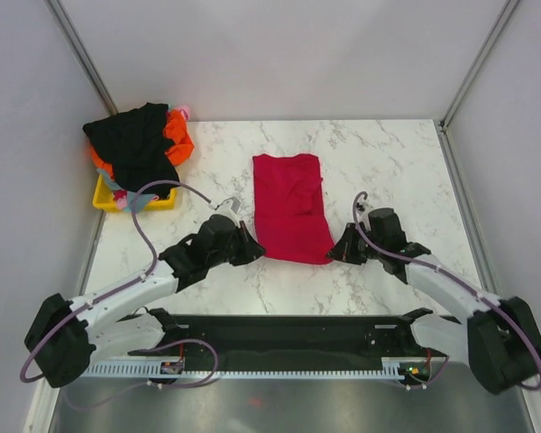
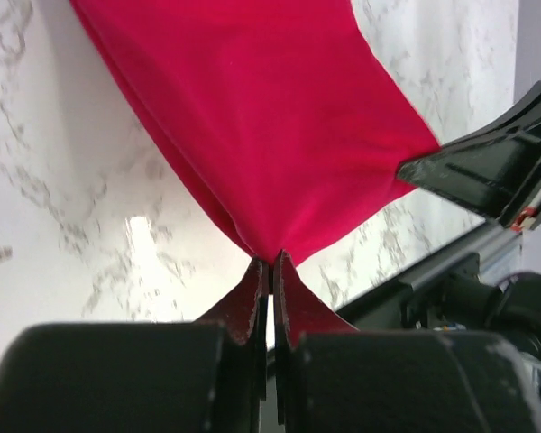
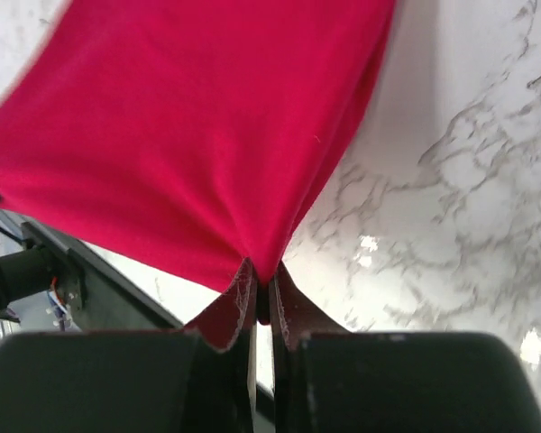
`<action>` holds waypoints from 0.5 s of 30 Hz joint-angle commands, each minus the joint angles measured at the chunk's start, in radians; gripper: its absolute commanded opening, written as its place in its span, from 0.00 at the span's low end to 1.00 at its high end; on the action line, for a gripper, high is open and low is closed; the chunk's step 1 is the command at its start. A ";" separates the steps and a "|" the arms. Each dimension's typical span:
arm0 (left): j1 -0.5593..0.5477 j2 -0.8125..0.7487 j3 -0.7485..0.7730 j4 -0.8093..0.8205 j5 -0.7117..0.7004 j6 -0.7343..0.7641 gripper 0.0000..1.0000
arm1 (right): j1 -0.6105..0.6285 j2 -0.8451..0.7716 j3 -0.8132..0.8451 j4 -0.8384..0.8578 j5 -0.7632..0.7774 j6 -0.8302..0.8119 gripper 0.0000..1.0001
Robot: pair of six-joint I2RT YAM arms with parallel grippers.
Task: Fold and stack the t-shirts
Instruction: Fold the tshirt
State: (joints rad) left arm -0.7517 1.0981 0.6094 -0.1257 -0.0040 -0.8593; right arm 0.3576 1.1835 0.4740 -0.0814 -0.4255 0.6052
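A crimson red t-shirt (image 1: 290, 206) lies as a long narrow strip on the marble table, running from the middle toward me. My left gripper (image 1: 255, 252) is shut on its near left corner (image 2: 270, 257). My right gripper (image 1: 336, 253) is shut on its near right corner (image 3: 263, 278). Both corners are lifted a little, and the cloth is stretched between them. In the left wrist view the right gripper's fingers (image 2: 487, 167) show at the shirt's other corner. A pile of t-shirts, black (image 1: 133, 144) over orange (image 1: 178, 140), sits at the far left, with a bit of pink (image 1: 184, 112) behind.
The pile rests in a small yellow bin (image 1: 108, 200) by the left wall. White walls close the table on the left, back and right. The black base rail (image 1: 288, 332) runs along the near edge.
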 commanded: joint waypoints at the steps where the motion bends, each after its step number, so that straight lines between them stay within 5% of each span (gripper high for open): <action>1: -0.049 -0.119 -0.023 -0.158 -0.054 -0.099 0.02 | 0.030 -0.191 0.000 -0.197 0.082 0.060 0.00; 6: -0.060 -0.221 0.056 -0.268 -0.053 -0.109 0.02 | 0.035 -0.360 0.089 -0.348 0.123 0.100 0.00; 15: -0.051 -0.127 0.335 -0.436 -0.119 -0.029 0.02 | 0.037 -0.222 0.385 -0.488 0.234 0.024 0.00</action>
State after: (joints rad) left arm -0.8089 0.9344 0.8661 -0.4854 -0.0601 -0.9226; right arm 0.3965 0.9188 0.7696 -0.5007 -0.2840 0.6643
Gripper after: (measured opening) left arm 0.033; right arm 0.105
